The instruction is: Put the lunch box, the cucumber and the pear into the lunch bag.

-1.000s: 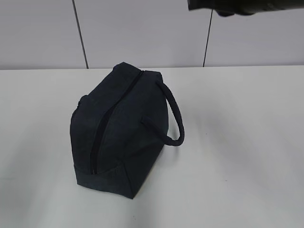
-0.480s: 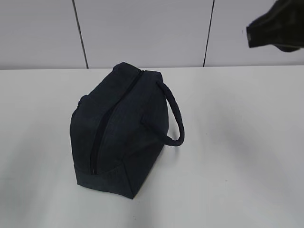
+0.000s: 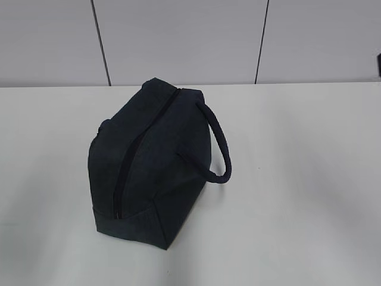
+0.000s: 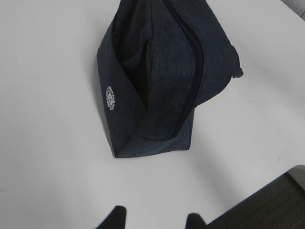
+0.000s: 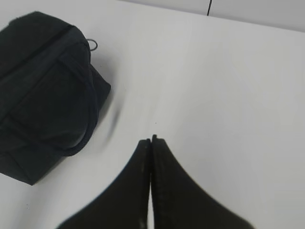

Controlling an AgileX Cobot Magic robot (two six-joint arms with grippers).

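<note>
While the bag (image 3: 152, 161) stands zipped on the worktop (image 3: 297, 179) in the exterior view, its handle (image 3: 217, 146) loops off its right side. From the left wrist, the left claw (image 4: 152, 220) hangs spread and empty just short of the bag's end. From the right wrist, the right claw (image 5: 151, 141) is pressed closed on nothing, apart from the bag, out to the right of its handle side.

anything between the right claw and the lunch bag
Nothing. In the right wrist view only bare white table lies between the shut right claw and the lunch bag, which sits apart to its left.
</note>
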